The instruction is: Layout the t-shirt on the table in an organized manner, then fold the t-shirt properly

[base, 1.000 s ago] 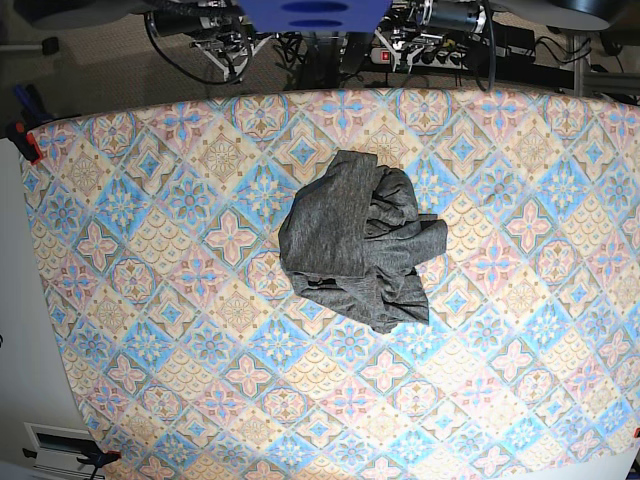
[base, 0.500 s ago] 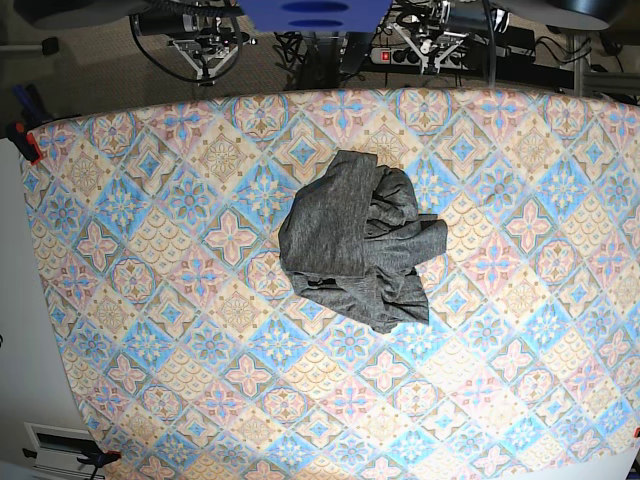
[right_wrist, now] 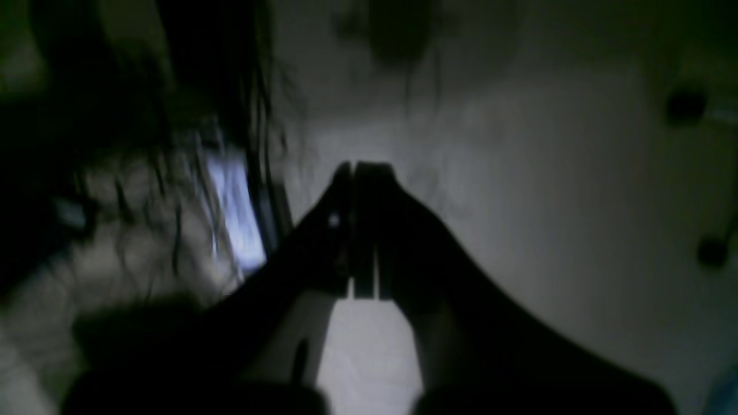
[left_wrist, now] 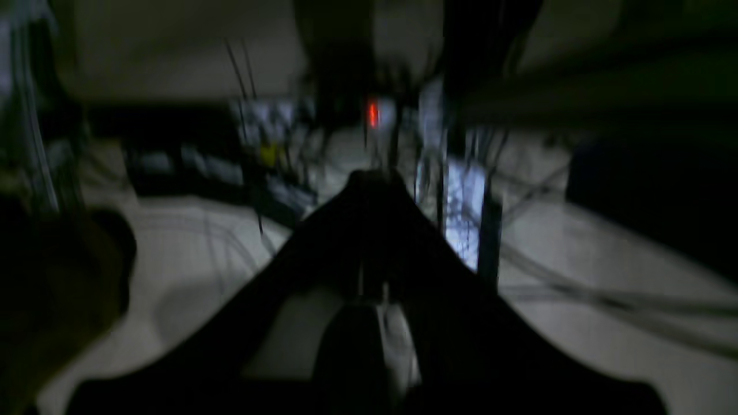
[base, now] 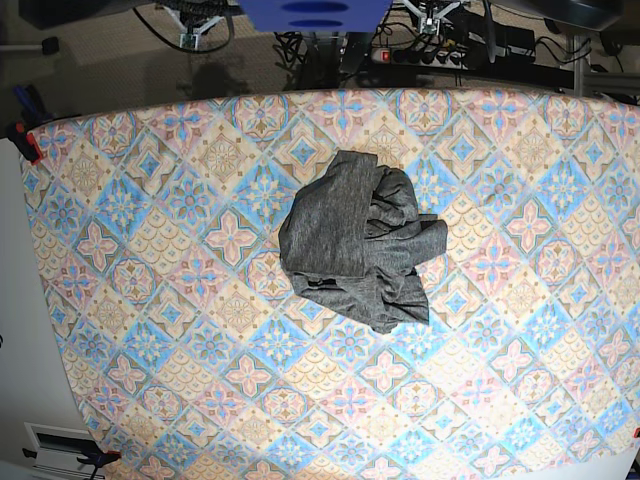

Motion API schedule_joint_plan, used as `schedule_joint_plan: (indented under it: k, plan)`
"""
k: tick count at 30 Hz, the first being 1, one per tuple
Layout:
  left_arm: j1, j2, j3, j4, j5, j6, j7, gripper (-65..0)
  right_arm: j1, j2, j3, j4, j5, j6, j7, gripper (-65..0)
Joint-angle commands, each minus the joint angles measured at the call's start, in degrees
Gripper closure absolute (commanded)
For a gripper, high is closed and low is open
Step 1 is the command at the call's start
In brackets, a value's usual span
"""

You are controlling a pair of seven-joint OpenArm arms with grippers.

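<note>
1. the table (base: 150,330) fills most of the base view, wide and covered to its edges with a pastel cloth of blue, pink and beige diamonds with floral motifs; a red clamp (base: 28,143) grips its far left corner.
2. the t-shirt (base: 360,240) lies near the middle of the table, a little toward the far edge; it is a dark heather-grey bundle, crumpled and doubled over itself; a smoother flap covers its left part and bunched folds pile up on its right; no sleeve or neckline can be made out.
3. beyond the far edge of the table stands a blue base (base: 313,12), with dark cables and a power strip (base: 425,55) on the floor beside it.
4. the left tool (left_wrist: 375,190) shows in the left wrist view as a dark, blurred wedge; its jaws are pressed together on nothing; it is over the floor and cables, well apart from the t-shirt.
5. the right tool (right_wrist: 356,173) shows in the right wrist view, dim and blurred; its jaws meet along a thin seam and hold nothing; pale floor lies behind it.
</note>
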Motion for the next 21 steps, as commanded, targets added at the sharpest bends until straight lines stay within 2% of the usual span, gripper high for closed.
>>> schedule_joint_plan:
  k: [1,3,7,11,13,16,21]
  plan:
    - [1.3,-0.2,-0.1,-0.1,-0.3,0.1,-3.5,0.0,-1.5,0.3,0.1,-0.4,0.4,-0.1,2.1,0.0]
    - [2.0,-1.3,-0.1,-0.1,-0.3,0.1,-10.2,0.0,-2.8,0.3,0.1,-0.4,0.4,-0.1,6.5,0.0]
    - [3.3,-2.3,-0.1,2.6,-0.4,0.1,-9.7,0.0,-5.5,0.3,0.8,-0.4,0.4,-0.1,16.0,0.0]
    - [7.6,-2.6,-0.2,9.5,-0.6,0.1,-10.0,0.0,-8.0,0.3,7.3,-0.4,0.4,-0.1,26.4,0.0]
    - [11.6,-2.6,-0.3,17.9,-0.6,0.1,-10.1,0.0,-9.0,0.3,10.5,-0.4,0.4,-0.1,33.0,0.0]
    - [19.7,-2.2,-1.7,34.1,-0.6,0.1,-10.0,0.0,-11.0,0.3,12.4,2.4,0.3,-0.1,32.8,0.0]
    - [28.1,-2.1,-3.5,53.7,-0.6,0.1,-9.8,0.0,-14.4,0.3,12.6,10.3,0.3,-0.1,33.3,0.0]
